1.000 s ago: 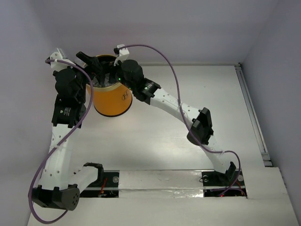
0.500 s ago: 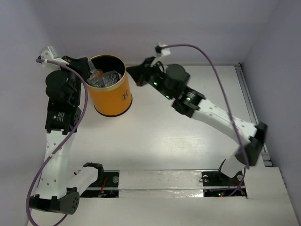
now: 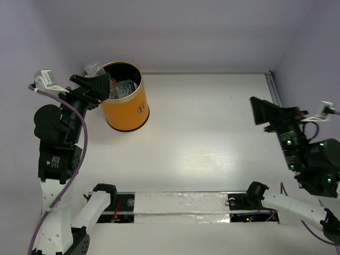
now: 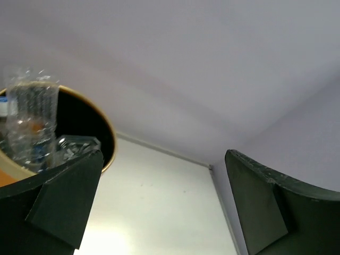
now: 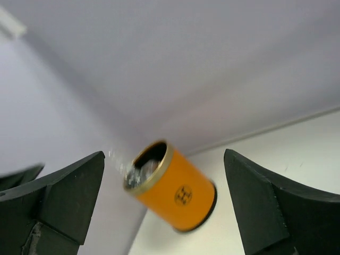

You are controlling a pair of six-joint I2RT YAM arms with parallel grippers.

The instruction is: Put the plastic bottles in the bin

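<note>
Bin (image 3: 127,114) is standing upright at the far left of the table (image 3: 212,133), just beside the left gripper (image 3: 93,84).
- Shape: plain cylinder, much wider than any bottle in it.
- Surface: smooth orange outer wall, thin cream rim, black inside.
- A small dark logo (image 3: 142,108) is showing on the wall, on the side toward the table's middle.

Plastic bottles (image 3: 123,87) are lying jumbled inside the bin, piled close to the rim.
- Mostly clear, thin-walled, crinkled plastic that is catching the light.
- A bit of orange is showing among them near the left rim.
- The count cannot be told from above.

One clear bottle (image 4: 32,114) is poking up above the rim on the bin's left side. Its wall is ribbed and see-through, and blue and orange patches are showing through its lower part. Whether the left gripper is touching it cannot be told.

Left gripper is hovering at the bin's left rim. Its dark, wedge-shaped fingers are standing wide apart, with nothing between them.

Right gripper (image 3: 265,112) is hanging over the table's right edge, well apart from the bin. Its jaws are spread wide, gripping nothing. Its wrist view is looking across at the bin's orange side.

Table is pale and smooth, faintly glossy, and is reflecting a bright patch. Walls (image 3: 212,32) are plain pale lilac.
</note>
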